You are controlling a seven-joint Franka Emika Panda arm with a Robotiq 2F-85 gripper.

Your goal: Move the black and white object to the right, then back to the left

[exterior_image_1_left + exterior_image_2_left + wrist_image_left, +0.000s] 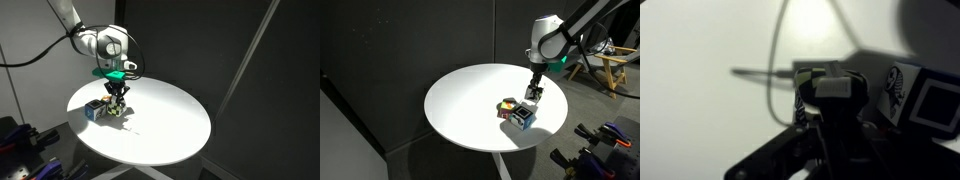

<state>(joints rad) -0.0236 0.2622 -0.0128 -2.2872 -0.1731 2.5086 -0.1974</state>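
Dark walls all round, and in the middle a round white tabletop (170,125) with everything bunched up near one edge. The arm reaches over that cluster with the pincer (118,99) pointing straight down.

The black and white object (114,111) is held between the fingertips, well above the tabletop and the blue cube (92,110). In an exterior view the orange-red piece (505,108) is on the other side of the cube (524,120), tight against it, and the patterned block (531,107) is partly hidden by the fingers.

As for direction and long axis, honestly it looks blocky, about as wide as it is tall, and it's too small and too covered to say which way it faces.

The wrist view is dim and blurry. The cube's white face (936,106) is at the right with a zebra-ish patch next to it, and something pale with a bit of green sits at the fingertips.

The fingers come down around the object and are squeezing it.
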